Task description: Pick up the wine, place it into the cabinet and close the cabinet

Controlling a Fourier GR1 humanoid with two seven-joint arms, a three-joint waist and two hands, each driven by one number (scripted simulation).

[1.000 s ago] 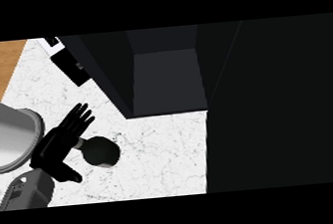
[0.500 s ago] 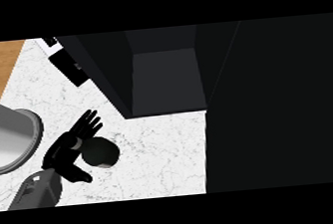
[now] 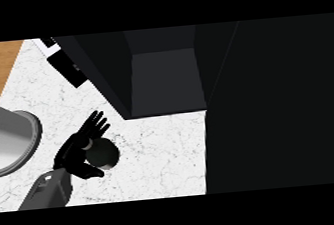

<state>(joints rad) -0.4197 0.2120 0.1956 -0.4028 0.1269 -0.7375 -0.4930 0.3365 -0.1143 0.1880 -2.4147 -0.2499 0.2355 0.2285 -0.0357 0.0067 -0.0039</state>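
At 7 o'clock your black left hand (image 3: 74, 152), fingers spread and straight, lies against the dark round-topped wine bottle (image 3: 105, 155) on the white marble counter (image 3: 162, 152). Bare counter runs toward 6 o'clock. The dark open cabinet (image 3: 164, 79) stands at 12, and a grey metal cylinder (image 3: 2, 144) at 9.

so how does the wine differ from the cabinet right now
The wine looks small and round from above; the cabinet is far bigger and boxy. The wine stands on the white counter beside the left hand; the cabinet sits further back, apart from the hand, its inside showing. Both are dark.
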